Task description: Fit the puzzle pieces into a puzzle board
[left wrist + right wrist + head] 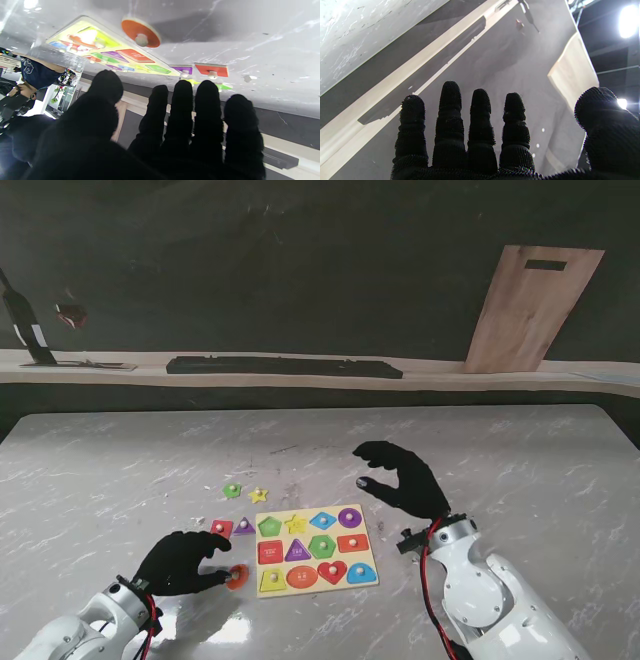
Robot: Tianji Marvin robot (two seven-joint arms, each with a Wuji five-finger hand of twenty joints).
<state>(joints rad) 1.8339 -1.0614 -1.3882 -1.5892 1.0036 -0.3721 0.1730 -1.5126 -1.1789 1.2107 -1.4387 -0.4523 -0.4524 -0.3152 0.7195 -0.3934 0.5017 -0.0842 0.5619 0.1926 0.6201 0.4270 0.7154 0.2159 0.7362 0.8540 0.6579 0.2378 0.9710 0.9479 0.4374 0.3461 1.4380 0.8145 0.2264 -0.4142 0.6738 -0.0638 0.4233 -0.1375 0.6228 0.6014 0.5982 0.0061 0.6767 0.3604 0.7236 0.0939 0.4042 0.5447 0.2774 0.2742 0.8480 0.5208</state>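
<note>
The yellow puzzle board [318,589] lies in the middle of the table, just over half its slots filled with coloured shapes. Loose pieces lie to its left: an orange round piece [237,577], a red piece [221,528], a purple triangle [244,526], a green piece [232,491] and a yellow star [259,495]. My left hand [185,562] rests low by the orange round piece [141,33], fingers spread and holding nothing. The piece lies flat on the table just past the fingertips [183,87]. My right hand [405,478] hovers open beyond the board's right corner, holding nothing.
A wooden panel [533,308] leans on the back wall at the right. A long dark bar [285,366] lies on the ledge behind the table. A small white bit [247,78] sits near the red piece [212,70].
</note>
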